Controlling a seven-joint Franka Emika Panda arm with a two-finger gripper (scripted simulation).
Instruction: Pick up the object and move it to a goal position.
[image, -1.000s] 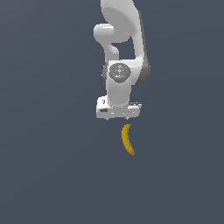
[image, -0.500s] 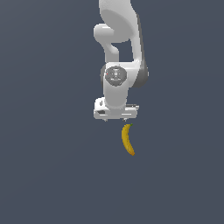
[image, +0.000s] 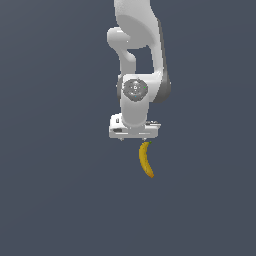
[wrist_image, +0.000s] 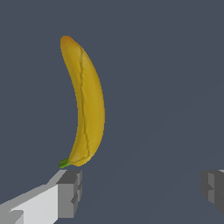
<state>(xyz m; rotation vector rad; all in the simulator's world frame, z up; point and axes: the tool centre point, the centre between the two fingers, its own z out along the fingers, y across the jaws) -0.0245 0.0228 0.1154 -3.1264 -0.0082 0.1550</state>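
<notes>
The yellow banana lies on the dark grey floor, its greenish stem end toward the arm and its orange-brown end away. In the wrist view the banana lies beyond the fingertips, outside the gap, with its stem tip close to one grey finger pad. My gripper is open wide and empty. In the exterior view the gripper hangs below the white hand, right next to the banana's stem end, and its fingers are mostly hidden by the hand.
Flat dark grey floor lies all around. The white arm rises above the hand in the exterior view. No other object shows.
The hand has stayed in about the same place and turned a little. The banana has not moved.
</notes>
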